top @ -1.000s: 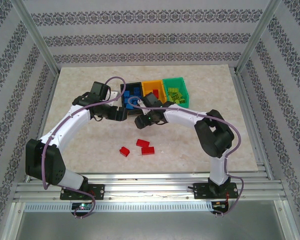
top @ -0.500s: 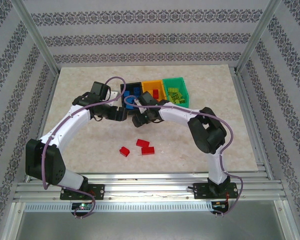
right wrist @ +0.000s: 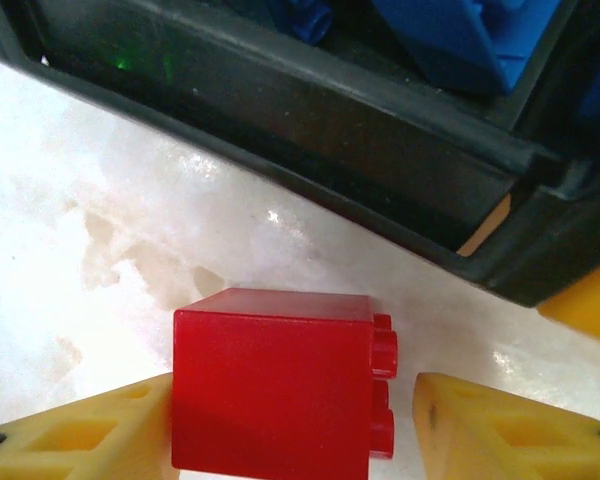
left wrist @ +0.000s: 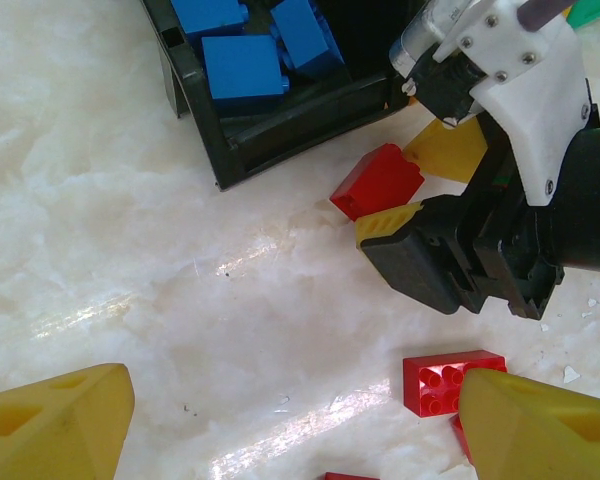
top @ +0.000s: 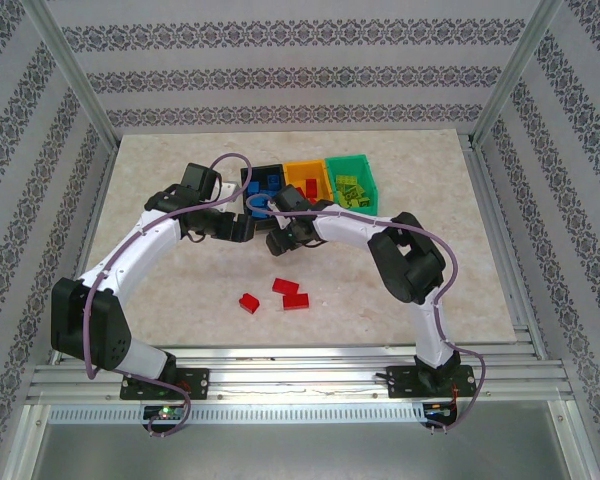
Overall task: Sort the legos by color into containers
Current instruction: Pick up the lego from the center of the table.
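Observation:
A red lego [right wrist: 275, 380] lies on its side on the table, just in front of the black container [right wrist: 310, 130]. My right gripper [right wrist: 292, 410] straddles it: the left finger touches the brick, and a small gap separates the right finger from its studs. The left wrist view shows the same red lego [left wrist: 378, 180] between the right gripper's fingers. My left gripper [left wrist: 295, 400] hovers open over bare table, nothing between its fingers. The black container [top: 263, 187] holds blue legos [left wrist: 242, 68]. The orange container [top: 306, 178] and the green container [top: 351, 183] adjoin it.
Three more red legos lie loose on the table nearer the arm bases, one [top: 249, 303] apart and two [top: 291, 293] together; one of them [left wrist: 440, 380] sits by my left gripper's right finger. The two grippers are close together in front of the black container.
The right gripper's jaws have narrowed around the red lego, and the right arm has shifted slightly left toward the black container. The left arm has not moved.

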